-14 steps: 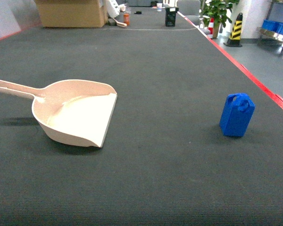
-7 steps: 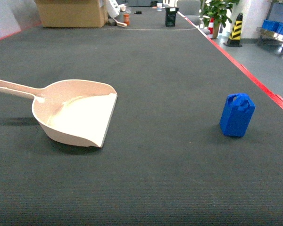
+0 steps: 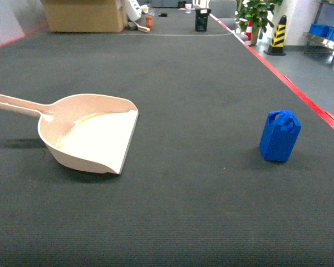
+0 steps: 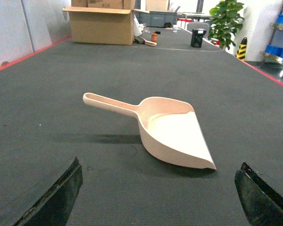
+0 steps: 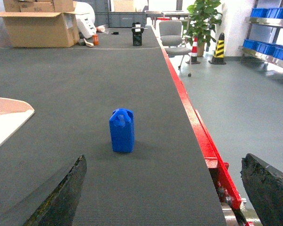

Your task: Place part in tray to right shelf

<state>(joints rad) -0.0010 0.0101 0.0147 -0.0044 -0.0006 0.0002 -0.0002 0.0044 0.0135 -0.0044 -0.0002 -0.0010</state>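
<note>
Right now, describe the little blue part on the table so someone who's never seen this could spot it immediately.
Start at the long dark grey table with the red edge strip along its right side. Near that edge, well right of the cream scoop, stands the part. It is the only bright blue thing on the table: a small upright jerrycan-shaped block with a cut-out handle on top.

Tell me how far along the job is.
Nothing looks done. The blue part stands upright on the mat, apart from the empty tray. Both pincers, left and right, are open, holding nothing. Left: part into tray, then tray to the shelf.
</note>
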